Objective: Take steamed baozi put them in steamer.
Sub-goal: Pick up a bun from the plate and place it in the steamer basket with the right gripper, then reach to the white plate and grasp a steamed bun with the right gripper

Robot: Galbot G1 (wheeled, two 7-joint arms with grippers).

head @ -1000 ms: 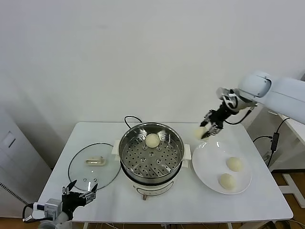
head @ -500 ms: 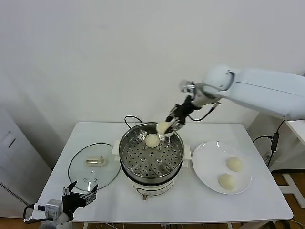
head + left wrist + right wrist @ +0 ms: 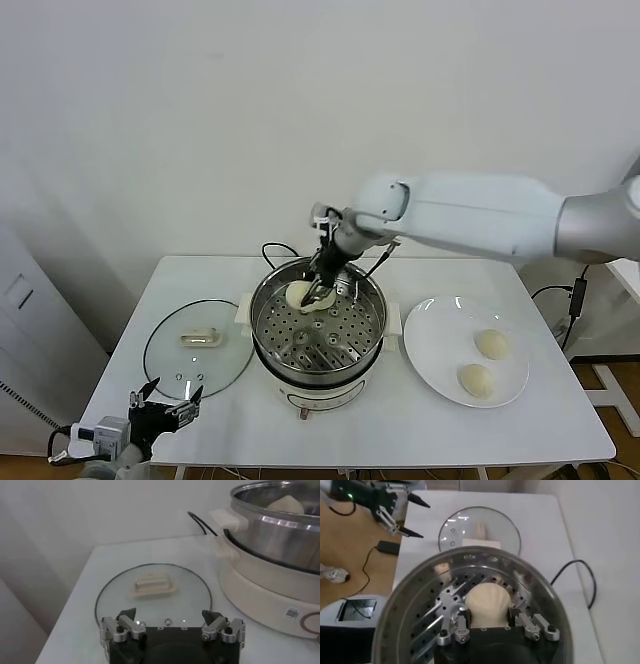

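Right gripper [image 3: 318, 292] is down inside the big round shiny steel steamer [image 3: 318, 352], over the far part of its perforated floor. Jaws clamped on one small smooth cream-white bun [image 3: 487, 602]; in the right wrist view you see the fingers [image 3: 461, 621] pressed in on either side of the dough.

A second bun should be in the steamer near the held one, but the arm and gripper cover that spot; you cannot tell where it sits or whether the two touch.

Two more buns [image 3: 492, 343] lie on the wide white plate [image 3: 436, 350] just to the right of the steamer, near each other, not touching.

Left gripper [image 3: 171, 628] hangs at the table's near edge, well to the left of the steamer, fingers spread wide, holding nothing. Flat round glass lid [image 3: 197, 347] lies on the white table [image 3: 410, 430] between it and the steamer.

Handling, as a judgement: the buns look light and soft, with a smooth skin that will dent or tear under hard squeeze. Take each one across its widest part, at mid-height, with gentle pressure only. Release low over the steel floor so it does not roll against its neighbour.
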